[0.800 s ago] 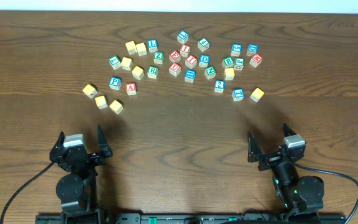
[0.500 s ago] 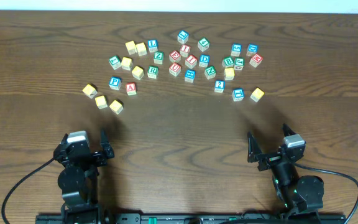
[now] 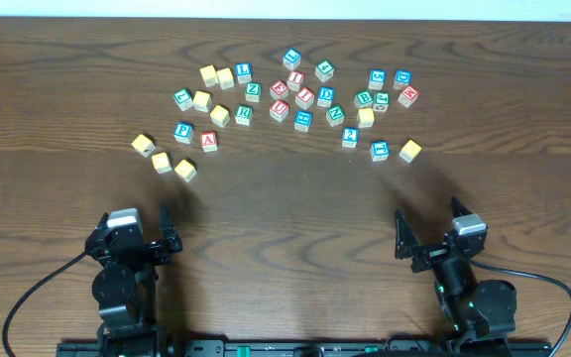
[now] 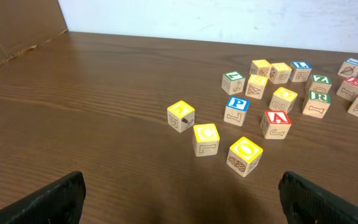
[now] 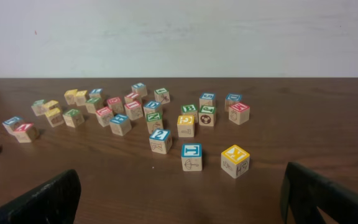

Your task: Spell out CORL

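Lettered wooden blocks lie scattered across the far half of the table. A yellow block that looks like C (image 4: 206, 138) (image 3: 162, 162) and a yellow O block (image 4: 245, 155) (image 3: 185, 171) lie nearest my left gripper. A green R block (image 4: 319, 102) (image 3: 243, 114) and a blue L block (image 4: 301, 70) (image 3: 243, 71) lie farther back. My left gripper (image 3: 132, 226) (image 4: 179, 186) is open and empty near the front left. My right gripper (image 3: 427, 220) (image 5: 180, 180) is open and empty at the front right, apart from all blocks.
A third yellow block (image 3: 144, 145), a blue P (image 3: 183, 131) and a red A (image 3: 208, 140) lie near the left group. A blue block (image 5: 192, 156) and a yellow block (image 5: 235, 160) lie nearest the right gripper. Bare wood separates the blocks from both grippers.
My left gripper has shifted and turned slightly at the front left. The right arm and the blocks have not moved.
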Action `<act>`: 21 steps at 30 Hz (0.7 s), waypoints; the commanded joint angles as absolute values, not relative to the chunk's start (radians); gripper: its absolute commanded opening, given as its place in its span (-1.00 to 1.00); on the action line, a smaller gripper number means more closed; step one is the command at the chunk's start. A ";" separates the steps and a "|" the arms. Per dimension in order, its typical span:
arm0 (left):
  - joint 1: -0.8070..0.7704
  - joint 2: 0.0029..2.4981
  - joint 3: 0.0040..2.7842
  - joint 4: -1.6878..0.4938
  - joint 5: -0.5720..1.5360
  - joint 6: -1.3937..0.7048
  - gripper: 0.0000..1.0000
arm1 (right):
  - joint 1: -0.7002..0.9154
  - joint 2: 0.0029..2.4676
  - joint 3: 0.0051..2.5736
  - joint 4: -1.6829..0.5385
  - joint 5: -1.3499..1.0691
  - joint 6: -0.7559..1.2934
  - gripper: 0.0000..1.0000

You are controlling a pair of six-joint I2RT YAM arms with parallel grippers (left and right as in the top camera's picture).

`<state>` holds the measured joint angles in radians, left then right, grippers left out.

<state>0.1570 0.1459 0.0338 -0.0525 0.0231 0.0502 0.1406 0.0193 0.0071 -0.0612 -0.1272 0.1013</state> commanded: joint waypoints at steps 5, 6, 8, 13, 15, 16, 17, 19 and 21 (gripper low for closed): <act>0.162 0.142 0.004 -0.070 0.009 0.060 0.95 | 0.138 0.020 0.006 -0.064 -0.134 0.096 0.99; 0.162 0.142 0.004 -0.069 -0.033 0.094 0.95 | 0.138 0.020 0.006 -0.064 -0.134 0.096 0.99; 0.162 0.142 0.004 -0.069 -0.041 0.108 0.95 | 0.138 0.020 0.006 -0.064 -0.134 0.096 0.98; 0.162 0.142 0.004 -0.069 -0.041 0.108 0.95 | 0.138 0.020 0.006 -0.064 -0.134 0.096 0.99; 0.162 0.142 0.004 -0.067 -0.041 0.108 0.95 | 0.138 0.020 0.006 -0.064 -0.134 0.096 0.99; 0.162 0.142 0.004 -0.068 -0.041 0.108 0.95 | 0.138 0.020 0.006 -0.064 -0.134 0.096 0.99; 0.162 0.142 0.004 -0.068 -0.042 0.108 0.95 | 0.138 0.020 0.006 -0.064 -0.134 0.096 0.99; 0.162 0.141 0.004 -0.060 -0.042 0.108 0.96 | 0.138 0.020 0.006 -0.064 -0.134 0.096 0.99; 0.162 0.141 0.004 -0.051 -0.033 0.089 0.95 | 0.138 0.020 0.006 -0.064 -0.134 0.096 0.98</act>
<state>0.1570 0.1459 0.0334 -0.0467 -0.0078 0.0868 0.1406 0.0193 0.0071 -0.0612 -0.1272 0.1013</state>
